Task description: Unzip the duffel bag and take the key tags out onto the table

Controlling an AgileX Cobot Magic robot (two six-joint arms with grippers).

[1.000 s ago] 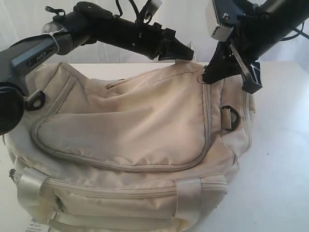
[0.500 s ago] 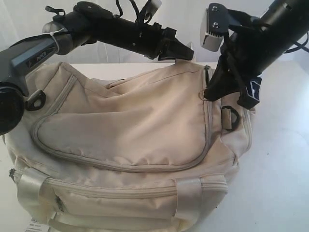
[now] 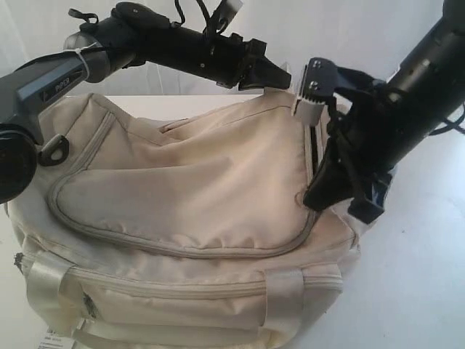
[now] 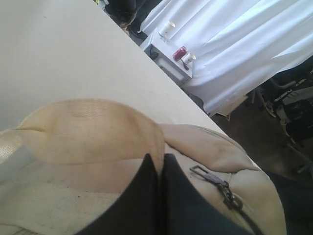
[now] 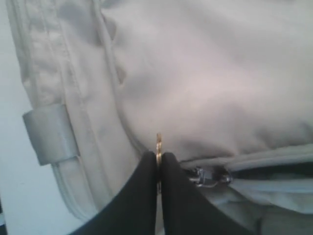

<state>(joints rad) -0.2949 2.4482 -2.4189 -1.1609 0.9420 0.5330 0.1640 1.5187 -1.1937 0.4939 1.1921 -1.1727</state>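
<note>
White drapes are hanging behind a broad white table. Beyond the table's edge a small stand is carrying two cups and a red can. The bag is lying across the table, filling most of the exterior view, with its handles facing the camera.

My left gripper is pressing its fingers together on a fold of the bag's cloth at the top rear edge, and the cloth is bunching up beside them. A zip pull is lying just beside that pinch. My right gripper is pinching a thin brass-coloured ring, fingers flat against it, right beside the slider.

From there toward the rear, the zip is gaping as a dark slit down the flap's right side. Around the flap's lower curve it is lying closed. My right arm is reaching across the bag's right end and hiding it from the exterior view. A grey loop is sitting on the side seam near the ring, and a black D-ring is showing at the left end.
</note>
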